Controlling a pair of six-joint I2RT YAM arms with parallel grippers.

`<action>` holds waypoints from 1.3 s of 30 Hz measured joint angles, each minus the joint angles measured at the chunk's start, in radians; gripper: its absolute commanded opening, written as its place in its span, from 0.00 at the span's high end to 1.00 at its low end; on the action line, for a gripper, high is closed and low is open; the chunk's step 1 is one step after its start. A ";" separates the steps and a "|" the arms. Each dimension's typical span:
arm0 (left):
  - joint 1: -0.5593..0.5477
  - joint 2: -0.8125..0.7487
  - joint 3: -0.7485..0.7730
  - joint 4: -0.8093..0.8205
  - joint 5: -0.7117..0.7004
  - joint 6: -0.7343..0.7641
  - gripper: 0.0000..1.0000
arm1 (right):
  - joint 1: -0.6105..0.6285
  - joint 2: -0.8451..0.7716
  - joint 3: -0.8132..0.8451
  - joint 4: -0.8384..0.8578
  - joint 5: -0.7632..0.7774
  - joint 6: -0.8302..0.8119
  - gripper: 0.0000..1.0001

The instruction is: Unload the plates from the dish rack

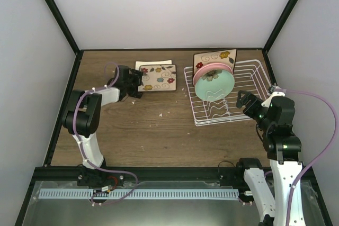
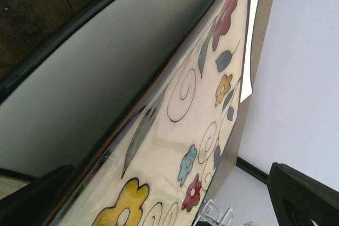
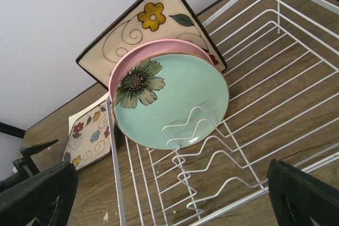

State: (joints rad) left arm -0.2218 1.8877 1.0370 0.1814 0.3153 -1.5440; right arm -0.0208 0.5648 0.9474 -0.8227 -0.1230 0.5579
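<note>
At the far left of the wooden table (image 1: 159, 125), the left gripper (image 1: 133, 86) sits against the left edge of a square flowered plate (image 1: 158, 77). Its jaws are spread wide and clamp nothing, though it is unclear whether a finger touches the rim. The plate lies flat just to the right of the fingers, stacked on a plain pale plate (image 1: 153, 64) whose far edge peeks out. It is cream with a dark rim, painted with red, yellow and blue flowers and thin swirls.

To the right stands the white wire dish rack (image 1: 254, 78). It holds an upright square cream plate (image 1: 214, 56), a pink plate (image 1: 204, 72) and a mint-green plate (image 1: 214, 86) with a painted flower. The right gripper (image 1: 244, 100) hovers at the rack's near right side, its jaws wide and empty.
</note>
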 measured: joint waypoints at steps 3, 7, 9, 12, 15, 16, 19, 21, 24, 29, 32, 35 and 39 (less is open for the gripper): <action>0.003 0.000 0.023 -0.051 0.002 0.003 0.00 | 0.000 0.000 0.000 0.000 0.000 0.000 0.00; 0.003 -0.002 0.046 -0.106 0.002 0.010 0.00 | 0.000 0.000 0.000 0.000 0.000 0.000 0.00; 0.004 -0.008 0.050 -0.129 0.003 0.013 0.00 | 0.000 -0.001 0.000 0.000 0.000 0.000 0.00; 0.004 -0.018 0.053 -0.169 0.003 0.013 0.00 | 0.000 -0.003 0.000 0.000 0.000 0.000 0.00; 0.005 -0.019 0.053 -0.252 0.002 0.013 0.00 | 0.000 -0.004 0.000 0.000 0.000 0.000 0.00; 0.005 -0.019 0.053 -0.267 0.002 0.013 0.00 | 0.000 -0.005 0.000 -0.001 0.000 0.000 0.00; 0.005 -0.021 0.053 -0.296 0.002 0.013 0.00 | 0.000 -0.005 0.000 -0.001 0.000 0.000 0.00; 0.005 -0.021 0.053 -0.307 0.002 0.013 0.00 | 0.000 -0.005 0.000 -0.001 0.000 0.000 0.00; 0.006 -0.021 0.053 -0.311 0.000 0.014 0.00 | 0.000 -0.006 0.000 -0.001 0.000 0.000 0.00; 0.009 -0.016 0.055 -0.291 -0.002 0.010 0.00 | 0.000 -0.006 0.000 -0.002 0.000 0.000 0.00; 0.014 0.013 0.077 -0.277 -0.010 0.010 0.00 | 0.000 -0.006 0.000 -0.005 0.000 0.000 0.00; 0.020 0.024 0.092 -0.269 -0.014 0.016 0.00 | 0.000 -0.007 0.000 -0.010 0.000 0.000 0.00; 0.026 0.017 0.079 -0.266 -0.015 0.033 0.00 | 0.000 -0.014 0.000 -0.016 0.000 0.001 0.00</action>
State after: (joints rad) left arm -0.1955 1.9045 1.1160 -0.0845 0.3004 -1.5112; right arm -0.0208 0.5507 0.9474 -0.8387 -0.1226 0.5587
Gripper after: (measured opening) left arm 0.998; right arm 0.997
